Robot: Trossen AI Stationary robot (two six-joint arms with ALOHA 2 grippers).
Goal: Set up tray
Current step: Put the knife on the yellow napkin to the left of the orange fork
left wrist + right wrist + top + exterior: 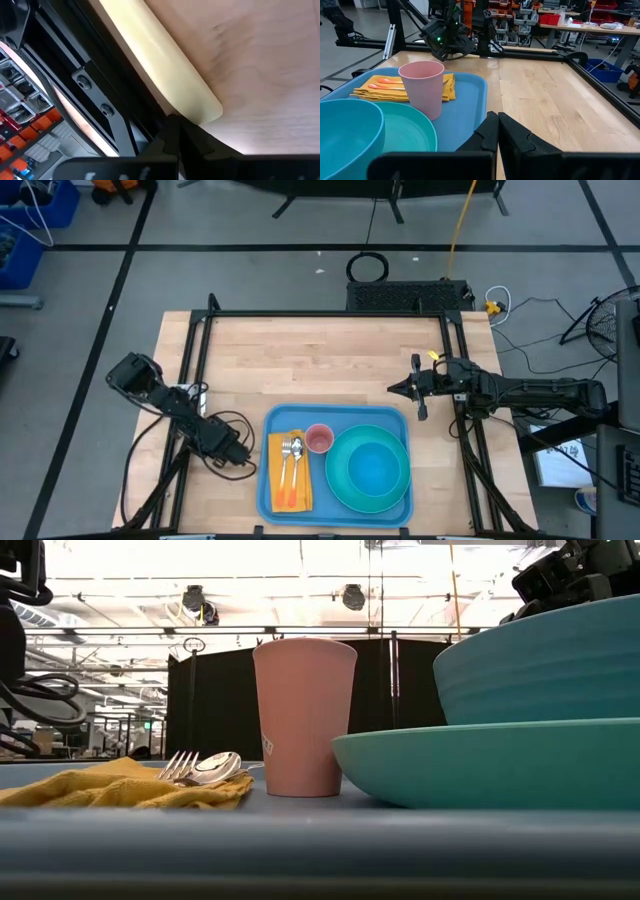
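The light-blue tray point(335, 423) lies at the table's near edge. On it, a yellow napkin point(275, 448) carries a fork and spoon point(291, 452) with orange handles. A pink cup point(319, 439) stands upright beside them. A teal bowl point(374, 470) sits on a round teal plate point(345, 485). My right gripper point(392, 389) is shut and hovers level over bare wood beyond the tray's far right corner, fingertips point(497, 119) pointing toward the table's left. My left gripper point(248, 463) is shut and rests low beside the tray's left rim, fingers point(175, 125) together.
A black frame point(330, 313) runs along the table's far, left and right edges. Bare wood point(320, 365) lies between the tray and the far edge. Cables point(225, 425) loop around the left arm. In the low view the cup point(305, 715) and bowl point(545, 670) stand tall.
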